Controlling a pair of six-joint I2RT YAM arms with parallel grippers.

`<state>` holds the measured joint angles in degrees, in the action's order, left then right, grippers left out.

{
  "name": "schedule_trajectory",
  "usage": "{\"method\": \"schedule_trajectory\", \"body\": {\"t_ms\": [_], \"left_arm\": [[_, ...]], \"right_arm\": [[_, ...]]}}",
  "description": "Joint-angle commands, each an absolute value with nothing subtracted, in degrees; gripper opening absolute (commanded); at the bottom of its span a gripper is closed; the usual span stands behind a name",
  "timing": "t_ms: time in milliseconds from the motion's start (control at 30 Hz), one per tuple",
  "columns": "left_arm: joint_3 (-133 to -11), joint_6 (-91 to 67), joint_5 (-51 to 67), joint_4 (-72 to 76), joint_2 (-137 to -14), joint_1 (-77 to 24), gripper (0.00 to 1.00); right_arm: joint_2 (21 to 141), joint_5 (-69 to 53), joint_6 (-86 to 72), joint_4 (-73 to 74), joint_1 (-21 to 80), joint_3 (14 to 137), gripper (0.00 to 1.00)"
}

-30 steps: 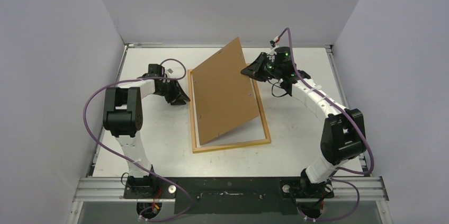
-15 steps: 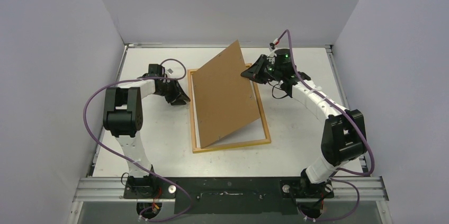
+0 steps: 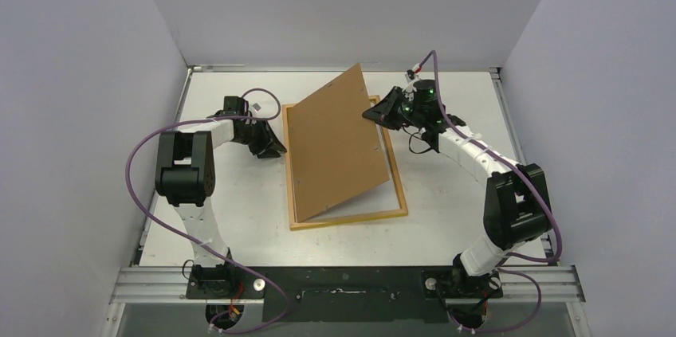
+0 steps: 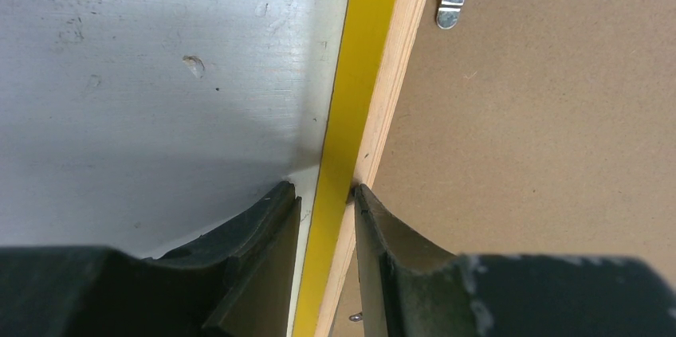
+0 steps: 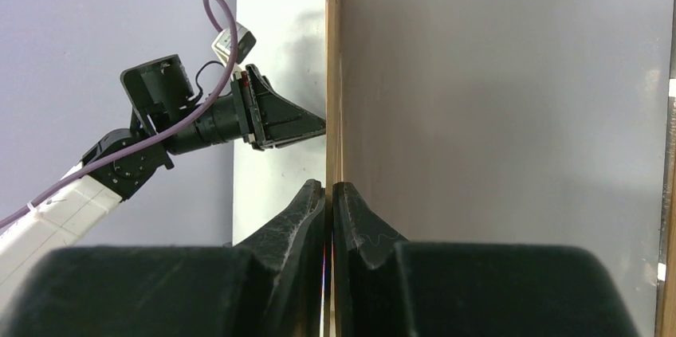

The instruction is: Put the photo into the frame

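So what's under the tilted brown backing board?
The frame lies beneath the backing board, with a pale strip showing inside its near rail. The board hides the rest from above, but the right wrist view shows a plain grey-white sheet inside the frame.

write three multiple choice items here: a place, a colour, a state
1. Where is the left pincer? A at the frame's left rail; B at its right rail; C on the board.
2. The board's colour? A brown; B yellow; C white.
3. How does the board sit? A flat in the frame; B tilted, one edge raised; C beside the frame.
A: its fingers straddle that rail. A: plain brown in the top view. B: the right pincer holds its raised edge.
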<state>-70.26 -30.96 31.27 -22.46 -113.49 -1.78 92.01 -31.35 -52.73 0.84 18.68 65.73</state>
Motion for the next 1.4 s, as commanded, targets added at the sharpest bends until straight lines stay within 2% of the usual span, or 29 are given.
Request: {"method": "schedule_trajectory", "body": {"t_ms": [0, 433, 700, 1100, 1367], "left_arm": [[-69.8, -31.0, 29.9, -20.6, -114.5, -2.8, 0.29], [-69.5, -31.5, 30.4, -20.5, -114.7, -3.3, 0.29], [-68.9, -31.4, 30.3, -19.9, -114.5, -3.4, 0.29], [-69.8, -30.8, 29.9, -20.9, -114.8, -3.4, 0.32], [-70.3, -30.6, 30.0, -21.5, -115.1, -3.4, 0.33]], "right_arm": [[88.1, -31.2, -54.8, -9.0, 18.3, 64.6, 0.0], [86.4, -30.9, -56.0, -17.7, 18.3, 56.2, 0.0], [89.1, -32.5, -56.3, -13.7, 17.2, 56.2, 0.0], [92.4, -32.0, -49.7, -3.7, 15.2, 59.0, 0.27], [99.1, -34.2, -43.6, 0.7, 14.9, 63.8, 0.33]]}}
